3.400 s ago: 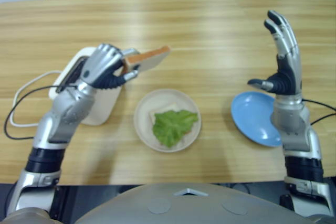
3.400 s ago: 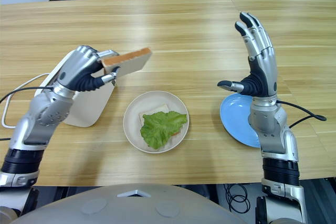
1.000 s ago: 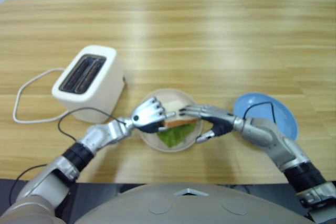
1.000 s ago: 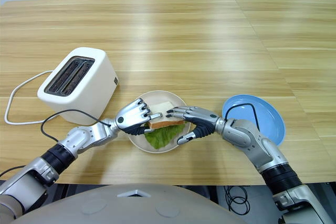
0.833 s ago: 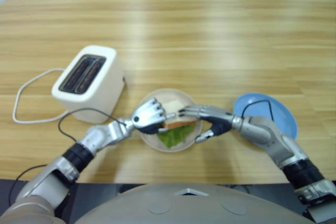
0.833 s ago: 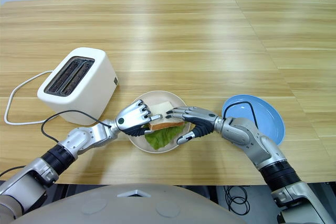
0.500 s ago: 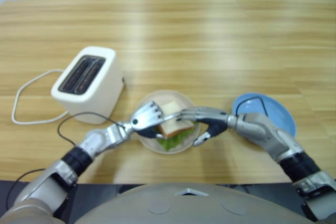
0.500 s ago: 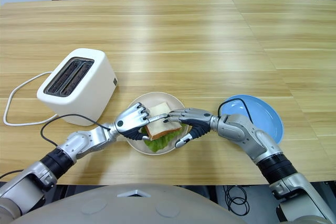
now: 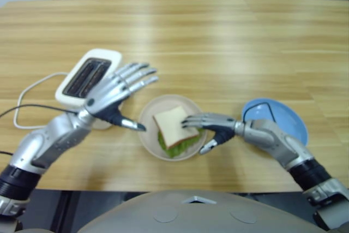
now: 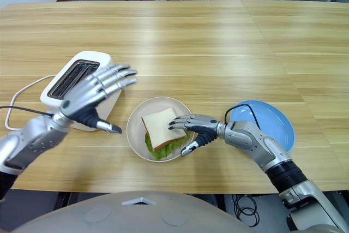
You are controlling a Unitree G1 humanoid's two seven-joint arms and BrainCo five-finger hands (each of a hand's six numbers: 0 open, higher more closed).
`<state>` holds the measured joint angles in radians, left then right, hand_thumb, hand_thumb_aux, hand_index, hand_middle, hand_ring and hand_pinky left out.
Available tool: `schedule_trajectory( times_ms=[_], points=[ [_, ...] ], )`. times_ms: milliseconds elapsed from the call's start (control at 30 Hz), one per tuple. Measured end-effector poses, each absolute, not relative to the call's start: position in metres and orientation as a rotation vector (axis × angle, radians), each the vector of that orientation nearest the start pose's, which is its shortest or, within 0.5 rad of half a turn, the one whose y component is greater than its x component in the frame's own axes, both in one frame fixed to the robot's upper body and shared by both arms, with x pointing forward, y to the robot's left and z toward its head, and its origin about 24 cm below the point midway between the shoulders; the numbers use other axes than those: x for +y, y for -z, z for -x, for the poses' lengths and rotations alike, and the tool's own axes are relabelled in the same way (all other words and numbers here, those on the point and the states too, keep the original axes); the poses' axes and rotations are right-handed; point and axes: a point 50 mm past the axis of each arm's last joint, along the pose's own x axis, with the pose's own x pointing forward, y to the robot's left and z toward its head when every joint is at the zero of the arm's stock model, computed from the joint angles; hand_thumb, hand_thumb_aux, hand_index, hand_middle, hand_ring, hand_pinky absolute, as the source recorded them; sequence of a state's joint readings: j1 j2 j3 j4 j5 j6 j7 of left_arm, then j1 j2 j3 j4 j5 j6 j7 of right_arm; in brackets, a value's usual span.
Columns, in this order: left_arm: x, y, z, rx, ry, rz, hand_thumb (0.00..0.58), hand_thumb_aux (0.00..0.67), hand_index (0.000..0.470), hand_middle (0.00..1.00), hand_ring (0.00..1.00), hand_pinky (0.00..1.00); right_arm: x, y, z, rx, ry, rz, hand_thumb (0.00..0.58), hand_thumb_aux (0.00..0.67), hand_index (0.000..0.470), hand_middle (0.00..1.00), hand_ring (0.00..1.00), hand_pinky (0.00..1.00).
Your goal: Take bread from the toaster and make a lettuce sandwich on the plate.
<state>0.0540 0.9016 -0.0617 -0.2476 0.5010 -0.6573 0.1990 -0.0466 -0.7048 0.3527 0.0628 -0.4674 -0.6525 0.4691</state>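
One white two-slot toaster stands on the bench, left of centre. There are two plates: a cream plate at centre and a blue plate to its right, apart from it.

One sandwich lies on the cream plate. Its top bread slice is pale and square with a tan crust, and green lettuce shows under its near edge.

The left hand is raised in front of the toaster, fingers spread, holding nothing. The right hand has its fingers extended, tips touching the slice's right edge, gripping nothing.
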Motion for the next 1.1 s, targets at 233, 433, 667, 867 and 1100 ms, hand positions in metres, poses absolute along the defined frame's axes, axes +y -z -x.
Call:
schedule_trajectory(
  times_ms=[233,433,667,867,1100],
  points=[
    [0.21,-0.113,-0.177,-0.553,0.764,-0.813,0.58,0.67,0.46,1.0,1.0,1.0,-0.195,-0.099,-0.204,-0.467,-0.82,0.758,0.58,0.67,0.46,1.0,1.0,1.0],
    [0.217,-0.08,-0.146,-0.245,1.049,-0.615,0.58,0.67,0.46,1.0,1.0,1.0,-0.218,-0.098,-0.159,-0.336,-0.965,0.423,0.58,0.67,0.46,1.0,1.0,1.0],
    [0.209,-0.028,-0.145,-0.008,1.208,-0.662,0.58,0.67,0.46,1.0,1.0,1.0,-0.223,-0.042,-0.142,0.011,-1.186,0.448,0.58,0.67,0.46,1.0,1.0,1.0],
    [0.192,0.005,-0.166,0.024,1.212,-0.82,0.58,0.67,0.46,1.0,1.0,1.0,-0.197,-0.001,-0.154,0.095,-1.232,0.492,0.58,0.67,0.46,1.0,1.0,1.0],
    [0.178,0.018,-0.193,-0.057,1.147,-0.948,0.58,0.67,0.46,1.0,1.0,1.0,-0.162,0.02,-0.178,0.005,-1.167,0.567,0.58,0.67,0.46,1.0,1.0,1.0]
  ],
)
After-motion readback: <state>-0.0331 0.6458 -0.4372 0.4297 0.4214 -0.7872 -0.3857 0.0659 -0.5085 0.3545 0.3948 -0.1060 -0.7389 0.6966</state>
